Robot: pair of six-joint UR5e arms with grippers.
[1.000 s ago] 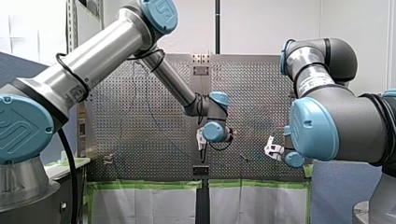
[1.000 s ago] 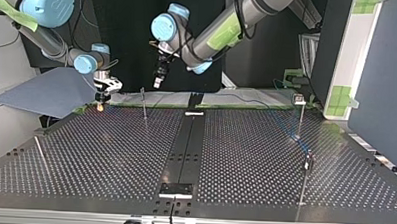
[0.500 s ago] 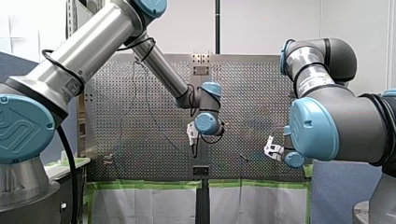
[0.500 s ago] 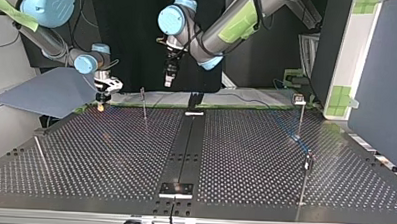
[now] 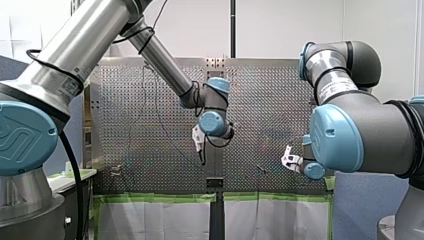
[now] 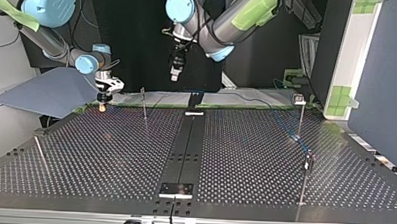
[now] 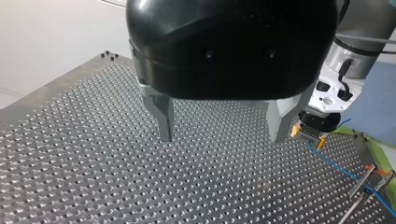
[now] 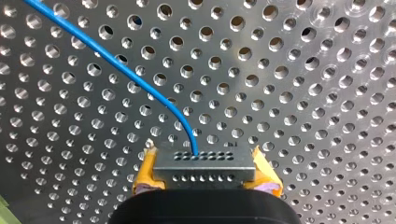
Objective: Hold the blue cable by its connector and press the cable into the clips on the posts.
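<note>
Right hand (image 8: pixel 205 171) around grey connector (image 8: pixel 204 163)

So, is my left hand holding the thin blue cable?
No, my left hand is open and empty; only the perforated metal table shows between its fingers.

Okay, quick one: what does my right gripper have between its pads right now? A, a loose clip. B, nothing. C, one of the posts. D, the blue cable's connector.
D: in the right wrist view my right gripper has its yellow pads clamped on the grey connector, with the blue cable leaving the connector's face.
</note>
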